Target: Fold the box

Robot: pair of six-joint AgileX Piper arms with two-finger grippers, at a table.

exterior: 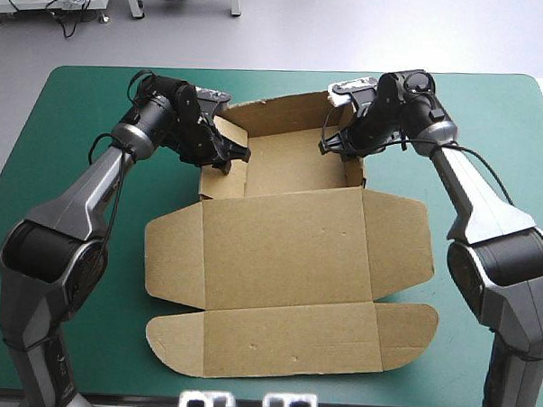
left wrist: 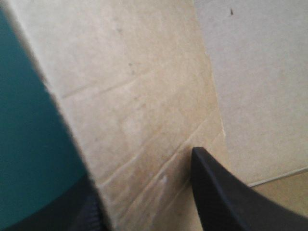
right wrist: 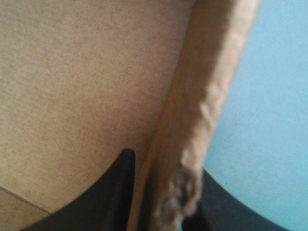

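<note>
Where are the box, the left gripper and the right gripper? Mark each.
box [exterior: 287, 258]: high view, flat lid panel.
left gripper [left wrist: 144, 178]: left wrist view, between fingertips, across the box's wall.
right gripper [right wrist: 165, 163]: right wrist view, between fingertips, across the box's wall.

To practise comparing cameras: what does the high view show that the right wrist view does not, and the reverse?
Only the high view: the whole box, lid flat toward the near edge, and the left hand at its left wall. Only the right wrist view: close up, one black finger inside the right wall, one outside. Both: the right hand shut on the box's right wall, over the teal-green cover.
</note>
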